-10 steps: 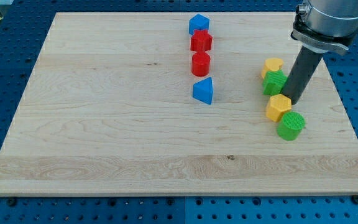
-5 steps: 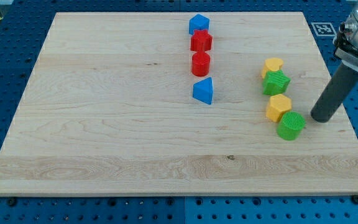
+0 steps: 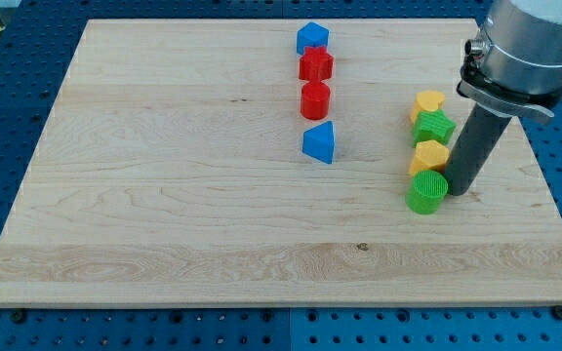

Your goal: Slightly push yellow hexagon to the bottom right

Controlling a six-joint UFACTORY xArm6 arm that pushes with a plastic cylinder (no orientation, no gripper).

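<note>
Here my tip (image 3: 458, 191) rests on the pale wooden bench (image 3: 164, 195), touching the right side of the green ribbed plastic cylinder (image 3: 426, 192). The yellow plastic hexagon (image 3: 429, 156) sits just above that cylinder, touching it, with the green plastic star (image 3: 434, 127) directly above. No pincer exists here; only a dark rod.

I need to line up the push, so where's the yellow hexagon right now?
The yellow hexagon sits at the view's right, between the green star above and green cylinder below, with my tip just right of it.
</note>
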